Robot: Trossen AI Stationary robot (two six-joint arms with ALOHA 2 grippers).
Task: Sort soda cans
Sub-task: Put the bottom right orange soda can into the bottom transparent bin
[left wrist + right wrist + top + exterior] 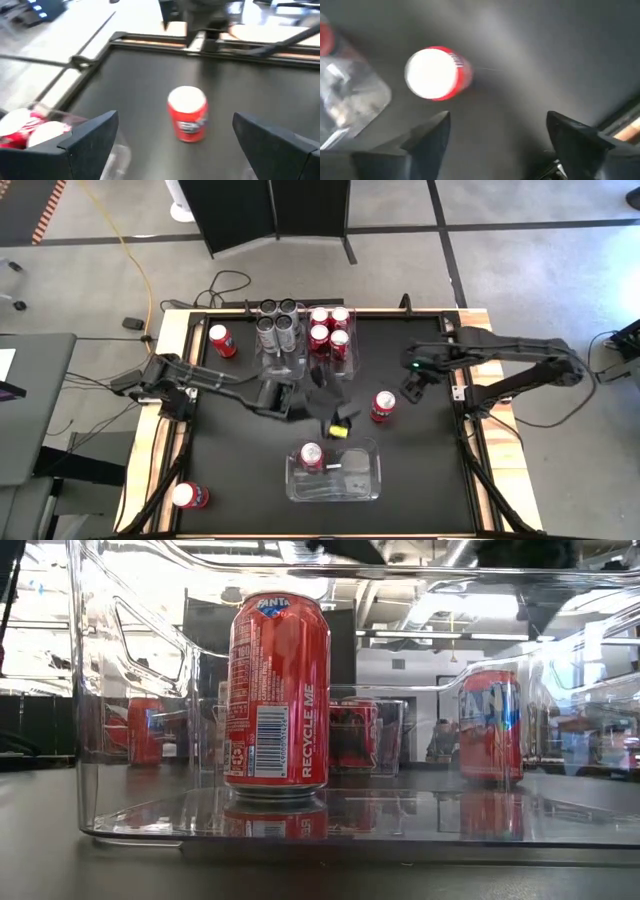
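Sorting is partly done: five red cans (329, 328) and four grey cans (278, 323) binned; three red cans (383, 406) remain loose on the counter (420, 470). Both claws, left claw (335, 420) and right claw (412, 385), are open and empty.

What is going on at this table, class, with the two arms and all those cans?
Two robot arms are sorting soda cans into clear bins. At the back, one bin holds silver cans and the one beside it red cans. The front bin holds one red can. The left gripper is open at mid-table, facing a loose red can, which stands upright. The right gripper, also open, hovers just beyond that can. Two more red cans stand near the left edge.
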